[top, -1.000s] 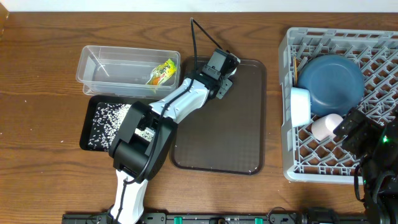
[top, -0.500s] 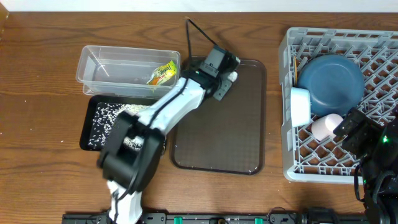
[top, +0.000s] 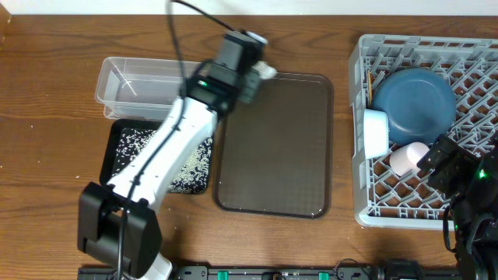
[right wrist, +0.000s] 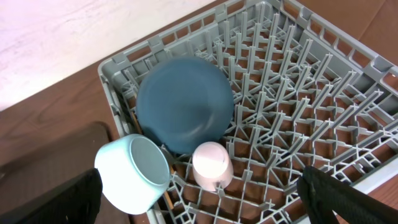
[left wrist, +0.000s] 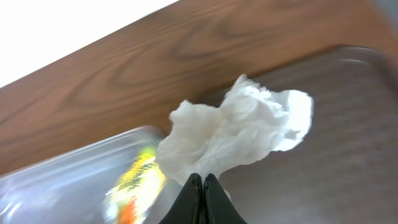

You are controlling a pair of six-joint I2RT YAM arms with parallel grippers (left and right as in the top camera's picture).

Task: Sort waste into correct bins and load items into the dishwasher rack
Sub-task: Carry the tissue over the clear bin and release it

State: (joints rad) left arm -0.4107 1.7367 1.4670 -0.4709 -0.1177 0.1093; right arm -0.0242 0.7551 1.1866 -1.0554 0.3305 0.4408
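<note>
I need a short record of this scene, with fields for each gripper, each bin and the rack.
left gripper: shut on the crumpled tissue, by the brown tray corner nearest the clear tub
right gripper: open, empty, over the rack
clear tub: holds the snack wrapper
black tray: holds the rice grains
rack: holds the blue dish, pale green bowl and pink cup

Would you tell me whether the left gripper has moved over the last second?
Yes. The left gripper, pinching the tissue, has shifted from over the brown tray toward its far-left corner, nearer the clear tub.
</note>
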